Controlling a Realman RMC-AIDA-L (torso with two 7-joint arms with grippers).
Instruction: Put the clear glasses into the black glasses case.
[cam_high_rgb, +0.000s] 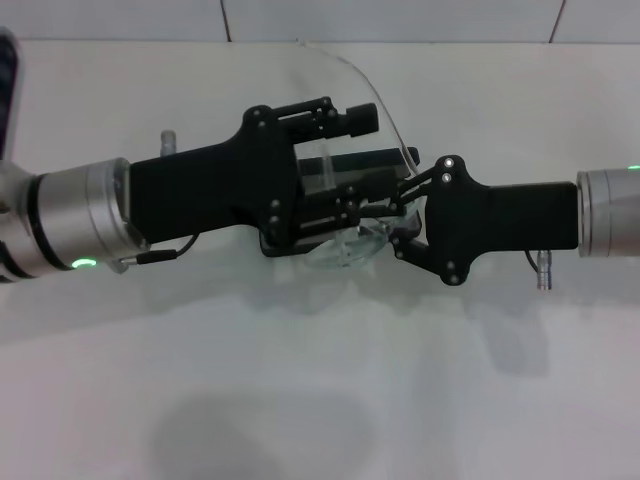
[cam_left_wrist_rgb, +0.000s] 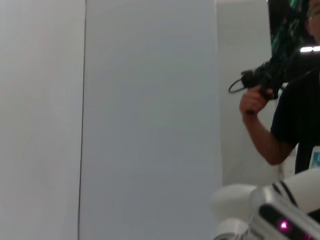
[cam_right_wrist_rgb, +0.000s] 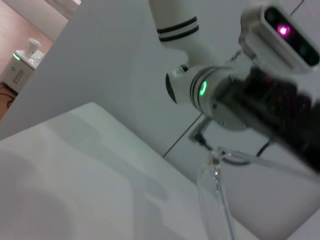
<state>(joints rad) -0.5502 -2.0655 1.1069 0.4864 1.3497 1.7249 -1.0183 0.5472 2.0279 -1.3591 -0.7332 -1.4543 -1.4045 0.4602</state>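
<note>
- While both arms are meeting over the white worktop (cam_high_rgb: 320, 400), the transparent plastic wraparound glasses (cam_high_rgb: 352, 248) are hanging above the matte black hinged case (cam_high_rgb: 350, 165), not yet seated.
- The left hand (cam_high_rgb: 375, 180) and right hand (cam_high_rgb: 405, 215) are crowding it; the right grips the glasses, the left is part open.

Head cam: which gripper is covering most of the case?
The left gripper. Its black body lies across most of the black glasses case. The right gripper only meets the case's right end, by the clear glasses.
</note>
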